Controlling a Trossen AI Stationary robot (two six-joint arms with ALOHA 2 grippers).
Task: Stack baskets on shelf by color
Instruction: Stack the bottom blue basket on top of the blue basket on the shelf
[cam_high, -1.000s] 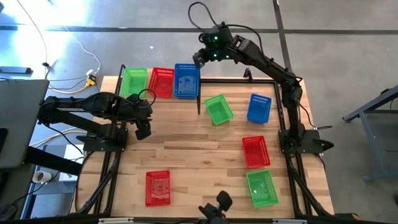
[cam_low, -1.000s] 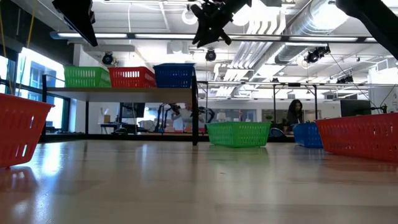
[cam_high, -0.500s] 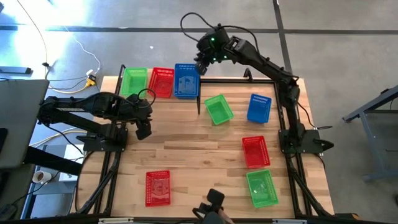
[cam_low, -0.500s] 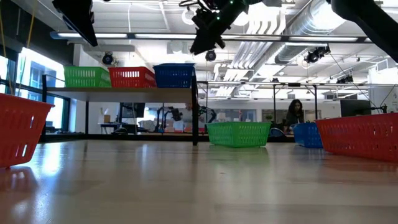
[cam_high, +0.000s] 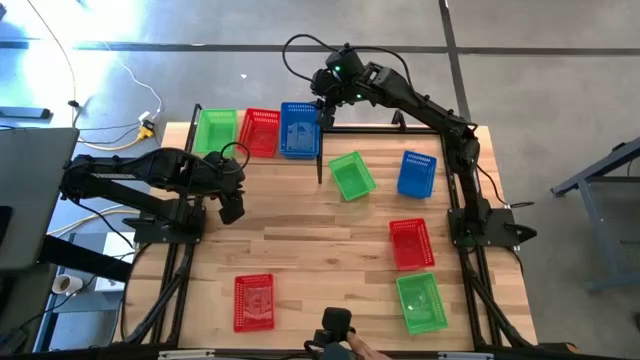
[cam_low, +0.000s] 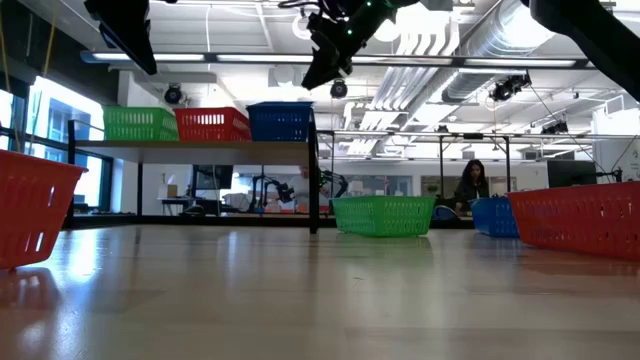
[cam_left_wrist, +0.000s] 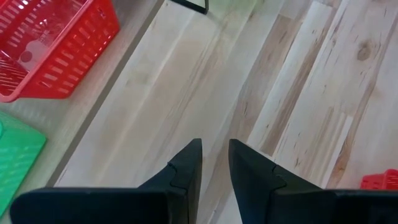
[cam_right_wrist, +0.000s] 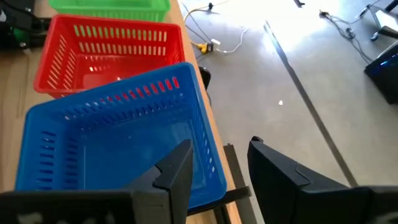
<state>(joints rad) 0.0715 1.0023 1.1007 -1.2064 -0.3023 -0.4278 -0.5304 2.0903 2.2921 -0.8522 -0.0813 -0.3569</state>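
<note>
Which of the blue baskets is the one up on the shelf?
The blue basket at the shelf's right end, beside the red basket, under the right gripper. The other blue basket sits on the tabletop.

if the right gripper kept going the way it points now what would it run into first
Probably the back rim of the blue basket on the shelf; the open right gripper straddles that wall from above, though depth is unclear.

Green, red, blue baskets (cam_high: 258, 132) upright on shelf (cam_low: 200, 150) — five others on tabletop.
</note>
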